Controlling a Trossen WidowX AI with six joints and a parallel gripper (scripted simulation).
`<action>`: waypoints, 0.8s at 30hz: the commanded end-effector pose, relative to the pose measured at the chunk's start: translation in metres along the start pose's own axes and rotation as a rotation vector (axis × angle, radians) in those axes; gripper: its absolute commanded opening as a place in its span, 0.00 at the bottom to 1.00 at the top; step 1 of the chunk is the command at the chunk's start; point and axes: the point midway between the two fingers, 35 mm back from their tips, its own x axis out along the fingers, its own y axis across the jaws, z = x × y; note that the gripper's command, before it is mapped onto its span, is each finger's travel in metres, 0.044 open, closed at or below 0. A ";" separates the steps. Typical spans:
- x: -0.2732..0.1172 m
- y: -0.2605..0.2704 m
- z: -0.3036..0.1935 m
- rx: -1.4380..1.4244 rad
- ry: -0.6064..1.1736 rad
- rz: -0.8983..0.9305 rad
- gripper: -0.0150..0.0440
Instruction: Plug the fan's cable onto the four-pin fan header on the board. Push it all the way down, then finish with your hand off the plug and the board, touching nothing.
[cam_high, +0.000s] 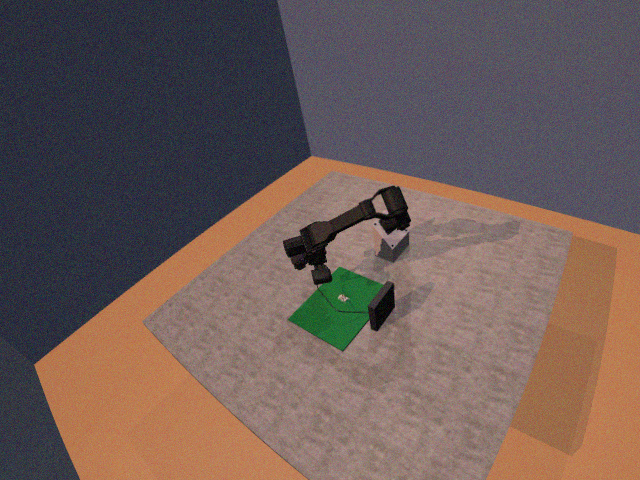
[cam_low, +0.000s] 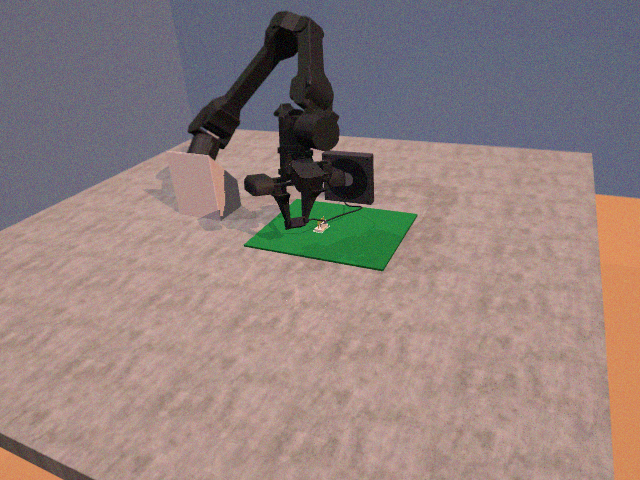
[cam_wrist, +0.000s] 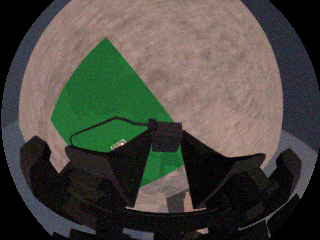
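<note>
The gripper (cam_low: 296, 223) (cam_wrist: 166, 137) is shut on the black plug (cam_low: 297, 222) (cam_wrist: 167, 140) at the end of the fan's cable. The plug is held off the header, to its left in the exterior view. The green board (cam_high: 336, 333) (cam_low: 361, 253) (cam_wrist: 95, 90) lies flat. The small whitish fan header (cam_high: 343, 298) (cam_low: 320, 230) (cam_wrist: 119, 145) stands on it, with nothing on its pins. The thin black cable (cam_high: 354, 312) (cam_low: 345, 213) (cam_wrist: 95, 127) runs from the plug to the fan. How high the plug is above the board is hard to tell.
The black square fan (cam_high: 382, 306) (cam_low: 348, 178) stands upright at the board's edge. The arm's pale block-shaped base (cam_high: 391, 242) (cam_low: 193, 186) stands behind the board in the top view. The grey table mat (cam_high: 258, 310) (cam_low: 258, 361) lies under everything.
</note>
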 end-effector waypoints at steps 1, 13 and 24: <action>0.002 -0.001 0.002 -0.004 -0.036 -0.024 0.25; 0.013 -0.005 0.004 -0.010 -0.107 -0.074 0.25; 0.022 -0.008 0.005 -0.014 -0.178 -0.112 0.25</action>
